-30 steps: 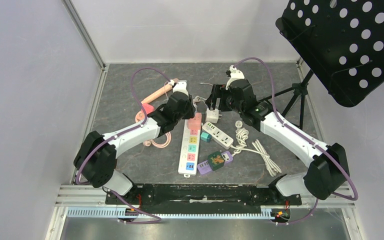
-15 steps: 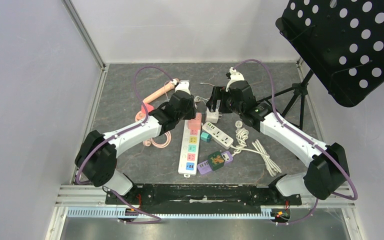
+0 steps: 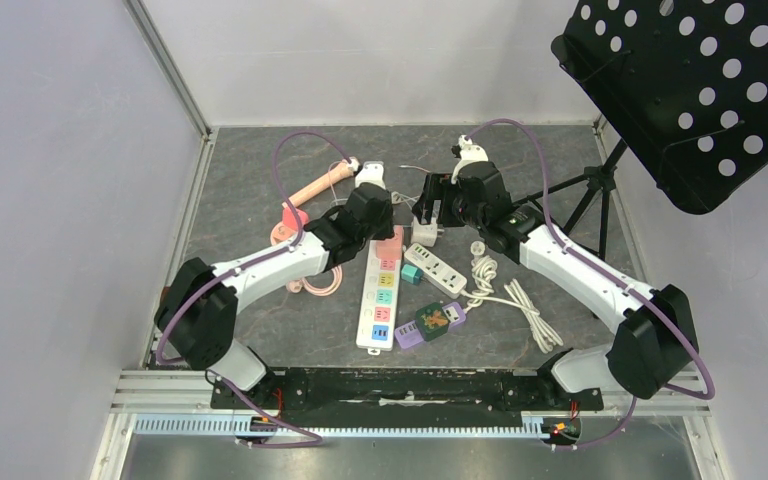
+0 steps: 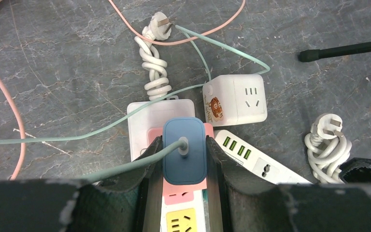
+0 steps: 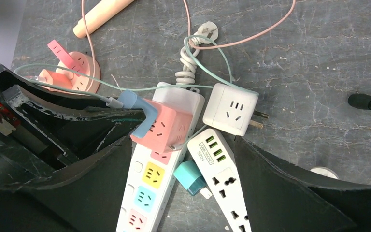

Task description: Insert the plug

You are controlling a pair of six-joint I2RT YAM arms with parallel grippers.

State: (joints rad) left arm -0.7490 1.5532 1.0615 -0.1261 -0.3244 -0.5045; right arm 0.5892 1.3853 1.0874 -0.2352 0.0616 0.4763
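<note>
**Grey marbled surface (image 4: 67, 72), plug gripped on the left**

We have our left pincer (image 4: 183, 145) clamped on the blue plug (image 4: 184, 166), one finger on each side. The plug rests against the pink adapter (image 5: 166, 125) on the colourful power strip (image 5: 142, 198), right between those fingers. A white cube socket (image 4: 234, 99) lies just beyond, to the right. Our right pincer (image 5: 181, 145) hangs nearby, fingers spread apart.

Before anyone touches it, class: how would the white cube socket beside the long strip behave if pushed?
The white cube socket looks like hard plastic, so probably rigid. Resting on a flat face, it should slide on the table rather than roll. Its metal pins jut from one side and could catch as it moves.
</note>
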